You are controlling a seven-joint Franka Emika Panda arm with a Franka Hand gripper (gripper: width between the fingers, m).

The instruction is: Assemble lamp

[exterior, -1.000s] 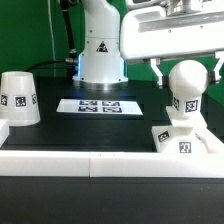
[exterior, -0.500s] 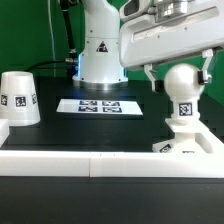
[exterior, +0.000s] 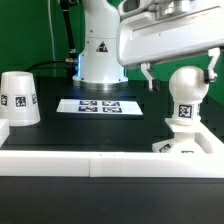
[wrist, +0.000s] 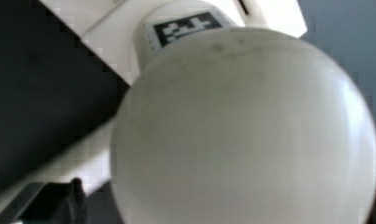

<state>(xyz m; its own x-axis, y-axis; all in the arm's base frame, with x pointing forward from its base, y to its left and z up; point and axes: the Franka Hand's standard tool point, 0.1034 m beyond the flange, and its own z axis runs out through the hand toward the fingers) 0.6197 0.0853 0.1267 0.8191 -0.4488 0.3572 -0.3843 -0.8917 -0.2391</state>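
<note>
The white bulb (exterior: 187, 84) stands upright on its tagged stem (exterior: 184, 111), seated in the flat square base (exterior: 186, 146) at the exterior view's right. My gripper (exterior: 182, 78) hangs over the bulb's round head, open, with one finger (exterior: 149, 76) on each side and a gap to the head. The truncated-cone shade (exterior: 18, 97) stands alone at the exterior view's left. In the wrist view the bulb head (wrist: 238, 130) fills most of the picture, with a tag (wrist: 188, 25) beyond it.
The marker board (exterior: 100, 105) lies flat at the middle back, in front of the white robot pedestal (exterior: 100, 50). A long white rail (exterior: 90, 162) runs along the front edge, right in front of the base.
The fingers have spread away from the bulb head. The bulb and base, slightly tilted and raised a second ago, now sit lower and upright.
</note>
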